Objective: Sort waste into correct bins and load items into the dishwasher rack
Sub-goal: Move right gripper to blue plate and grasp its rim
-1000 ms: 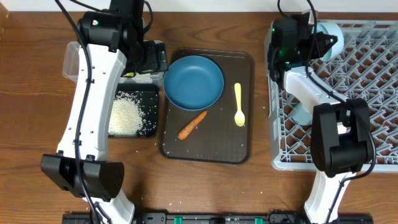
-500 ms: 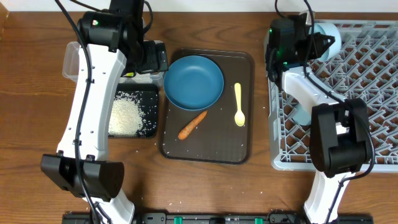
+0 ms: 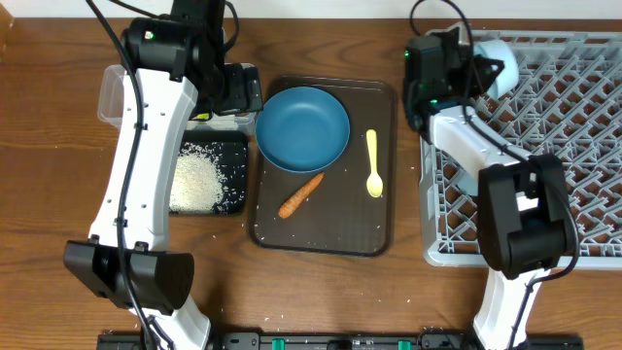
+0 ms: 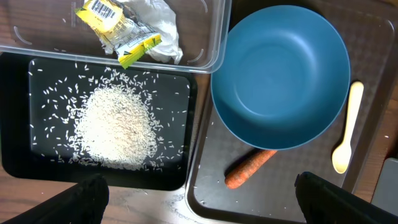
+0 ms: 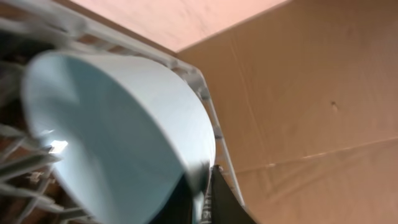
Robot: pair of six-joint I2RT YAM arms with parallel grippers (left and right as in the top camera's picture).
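Note:
The white-and-pale-blue bowl (image 3: 498, 53) stands on edge in the far left corner of the grey dishwasher rack (image 3: 573, 146). My right gripper (image 3: 483, 70) pinches its rim. In the right wrist view the bowl (image 5: 112, 137) fills the left, its rim between the two dark fingers of the gripper (image 5: 202, 193). My left gripper (image 3: 233, 92) hangs open above the bins, its fingertips wide apart and empty (image 4: 202, 193). Crumpled paper with yellow wrapper (image 4: 134, 28) lies in the clear tub (image 4: 208, 25). Rice (image 4: 115, 127) sits in the black tray (image 4: 174, 168). The blue plate (image 3: 302, 127), carrot (image 3: 301, 195) and yellow spoon (image 3: 373, 165) rest on the brown serving tray (image 3: 321, 233).
The clear tub (image 3: 112, 97) and black tray (image 3: 241, 156) sit one behind the other left of the serving tray. A few rice grains lie scattered on the serving tray (image 4: 280, 199) and the wooden table. A cardboard wall stands behind the rack rim (image 5: 208, 102).
My right arm's wrist has shifted left along the rack's far edge, and the bowl has moved slightly left with it. The left arm has not moved.

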